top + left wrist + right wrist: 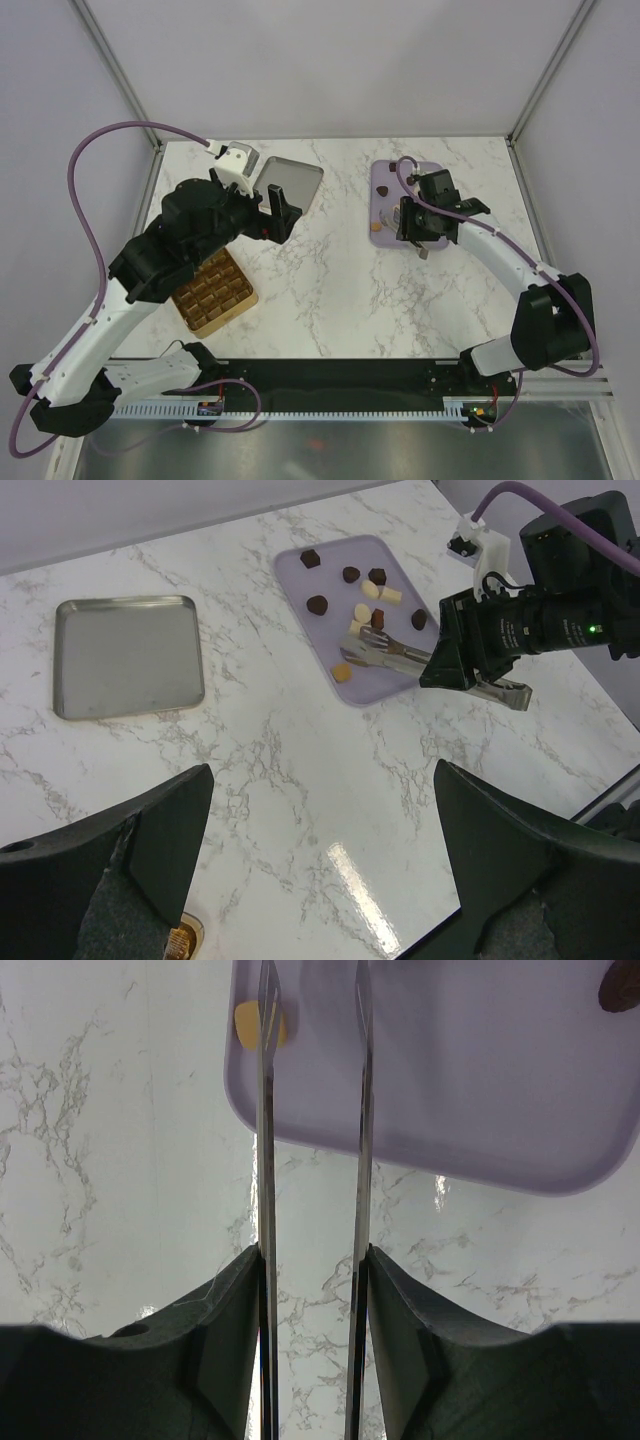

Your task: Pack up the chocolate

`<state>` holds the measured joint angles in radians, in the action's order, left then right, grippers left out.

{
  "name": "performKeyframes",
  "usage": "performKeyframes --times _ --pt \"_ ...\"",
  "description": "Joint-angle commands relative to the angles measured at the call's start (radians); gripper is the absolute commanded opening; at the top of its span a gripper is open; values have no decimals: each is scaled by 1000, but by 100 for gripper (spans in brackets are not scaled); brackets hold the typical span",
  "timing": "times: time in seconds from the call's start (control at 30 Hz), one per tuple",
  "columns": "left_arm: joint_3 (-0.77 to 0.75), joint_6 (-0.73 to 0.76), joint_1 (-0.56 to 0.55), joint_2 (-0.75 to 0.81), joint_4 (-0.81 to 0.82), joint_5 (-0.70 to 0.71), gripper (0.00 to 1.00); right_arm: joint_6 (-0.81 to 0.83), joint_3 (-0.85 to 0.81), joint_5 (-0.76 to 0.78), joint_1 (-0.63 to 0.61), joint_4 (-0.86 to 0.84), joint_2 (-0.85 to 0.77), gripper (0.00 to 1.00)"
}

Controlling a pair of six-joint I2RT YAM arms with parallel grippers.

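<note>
- Holding the tongs (385, 656) in your right gripper (312, 1260), you have its fingers pressed on the two steel arms. The arms run apart with a clear gap, and the right wrist view shows no piece caught in it.
- You have the tong tips low over the lilac tray (328, 582) at the far right of the table (250, 760), because that is where the chocolate (317, 605) lies. Dark pieces are scattered over the tray, a few cream ones sit near its middle, and one caramel-coloured piece is at its near left corner.
- From the left wrist view the tips sit among the cream pieces; whether they touch one, I cannot tell.
- Tongs make sense here: each piece is far smaller than your fingers, so thin tips can pinch one without shoving its neighbours.
- Your left gripper (320, 810) hangs wide apart and empty near the silver tray (130, 655) at the far left, well out of the right arm's way.
- Your gold box (235, 305) waits at the near left, partly under the left arm. I can make out no piece in its compartments, so packing looks barely begun. You next need a squeeze on one piece and a carry across.
</note>
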<state>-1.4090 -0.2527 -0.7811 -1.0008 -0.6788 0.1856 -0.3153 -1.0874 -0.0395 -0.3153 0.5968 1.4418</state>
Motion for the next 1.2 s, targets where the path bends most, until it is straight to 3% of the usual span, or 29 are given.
performKeyframes --times 0.0,0.77,1.17 --pt "-2 30 2 10 8 12 99 16 -12 -19 -10 -60 25 52" --pt "22 20 0 57 4 11 100 31 72 -34 -71 -19 -35 52" --pt "25 1 0 73 4 -5 100 64 90 33 -94 23 -80 51"
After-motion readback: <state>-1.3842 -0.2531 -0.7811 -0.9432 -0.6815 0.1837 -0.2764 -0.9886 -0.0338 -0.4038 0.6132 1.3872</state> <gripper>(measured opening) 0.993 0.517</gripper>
